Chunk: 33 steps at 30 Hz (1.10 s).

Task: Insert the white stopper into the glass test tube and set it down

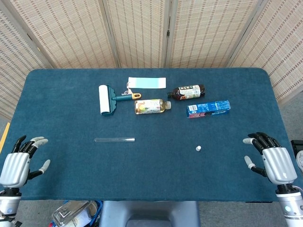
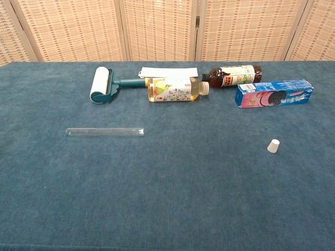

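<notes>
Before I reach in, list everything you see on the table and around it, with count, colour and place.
glass test tube: 1, clear, lying flat left of centre
white stopper: 1, white, right of centre, apart from the tube
lint roller: 1, white roll, teal handle, far left of the back group
paper slip: 1, pale blue, back centre
yellow drink bottle: 1, lying down, centre back
dark bottle: 1, brown, lying behind it
biscuit box: 1, blue, back right
table: 1, blue cloth
left hand: 1, silver, near left edge, empty
right hand: 1, silver, near right edge, empty

two bottles [image 1: 151, 106] [image 1: 187, 91], one test tube [image 1: 114, 140], one stopper [image 1: 199, 148], one lint roller [image 1: 108, 99], one box [image 1: 208, 109], one paper slip [image 1: 147, 82]
</notes>
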Tool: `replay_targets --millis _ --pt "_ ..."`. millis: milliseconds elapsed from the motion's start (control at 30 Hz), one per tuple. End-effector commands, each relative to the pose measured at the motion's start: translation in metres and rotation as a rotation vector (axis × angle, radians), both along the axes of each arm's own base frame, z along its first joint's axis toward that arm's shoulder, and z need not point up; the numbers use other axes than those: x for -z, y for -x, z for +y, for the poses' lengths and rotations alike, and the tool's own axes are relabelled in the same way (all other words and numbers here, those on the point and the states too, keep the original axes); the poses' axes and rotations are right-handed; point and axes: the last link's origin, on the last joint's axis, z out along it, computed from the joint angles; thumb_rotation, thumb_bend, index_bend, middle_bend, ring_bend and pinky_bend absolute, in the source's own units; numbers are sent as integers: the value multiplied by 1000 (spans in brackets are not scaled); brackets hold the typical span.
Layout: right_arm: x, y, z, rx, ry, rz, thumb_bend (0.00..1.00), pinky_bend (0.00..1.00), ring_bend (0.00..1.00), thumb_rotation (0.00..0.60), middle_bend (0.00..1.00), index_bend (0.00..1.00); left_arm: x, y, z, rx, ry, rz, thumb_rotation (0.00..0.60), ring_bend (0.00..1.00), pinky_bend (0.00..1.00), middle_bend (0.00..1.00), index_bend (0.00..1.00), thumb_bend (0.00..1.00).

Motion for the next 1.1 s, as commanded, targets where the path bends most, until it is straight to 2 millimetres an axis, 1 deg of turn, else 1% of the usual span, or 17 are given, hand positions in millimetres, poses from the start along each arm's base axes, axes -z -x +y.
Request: replay_targets --millis 33,133,267,367,433,500,567,600,633,700,767,800,833,867,900,933,1100 --pt "-2 -5 -5 -22 -3 12 314 232 151 600 239 329 1 -17 26 60 16 23 600 270 93 244 276 272" --pt "-3 -8 -10 -39 -12 18 314 227 151 600 239 329 10 -34 52 100 48 42 600 264 93 244 313 272" --pt "-4 -13 -15 -59 -23 20 313 218 152 600 239 329 30 -58 85 136 93 75 600 248 80 244 388 273" --pt "-3 -13 -16 -63 -31 18 314 206 152 600 239 329 47 -73 102 136 140 90 600 177 23 244 461 278" --pt "-4 -13 -16 -60 -34 18 314 202 152 600 239 329 58 -81 111 133 168 90 600 156 1 244 484 279" --pt "-4 -12 -16 -56 -36 19 313 202 152 600 239 329 70 -89 119 131 206 95 600 162 0 244 479 279" --pt "-4 -11 -15 -51 -38 20 313 202 152 600 239 329 81 -96 128 128 227 102 600 231 23 280 471 279" --pt "-5 -10 -15 -49 -38 20 314 202 152 600 239 329 86 -98 132 126 239 108 600 286 66 326 469 279" --pt "-5 -10 -15 -47 -39 20 314 202 151 600 239 329 91 -101 136 125 249 118 600 367 156 412 468 279" --pt "-5 -8 -14 -42 -41 21 313 202 151 600 239 329 102 -107 144 130 265 143 600 547 424 618 467 279" --pt "-5 -7 -14 -37 -43 21 314 202 152 600 239 329 113 -111 150 128 283 166 600 772 701 824 457 279" --pt "-5 -6 -13 -34 -43 21 314 202 152 600 239 329 118 -113 152 132 284 182 600 853 794 885 452 278" --pt "-5 -5 -13 -32 -44 21 314 202 152 600 239 329 122 -114 154 134 288 196 600 896 854 919 450 278" --pt "-5 -4 -13 -29 -45 20 314 202 152 600 239 329 129 -116 155 136 296 208 600 958 946 969 450 278" --pt "-5 -4 -14 -28 -45 20 314 202 152 600 239 329 133 -117 155 132 306 218 600 986 990 991 452 277" --pt "-5 -3 -14 -27 -45 20 313 202 152 600 239 329 137 -117 156 129 316 229 600 997 1000 998 454 277" --pt "-5 0 -15 -17 -53 20 314 202 152 600 239 329 157 -118 157 98 361 277 600 1000 1000 1000 451 277"
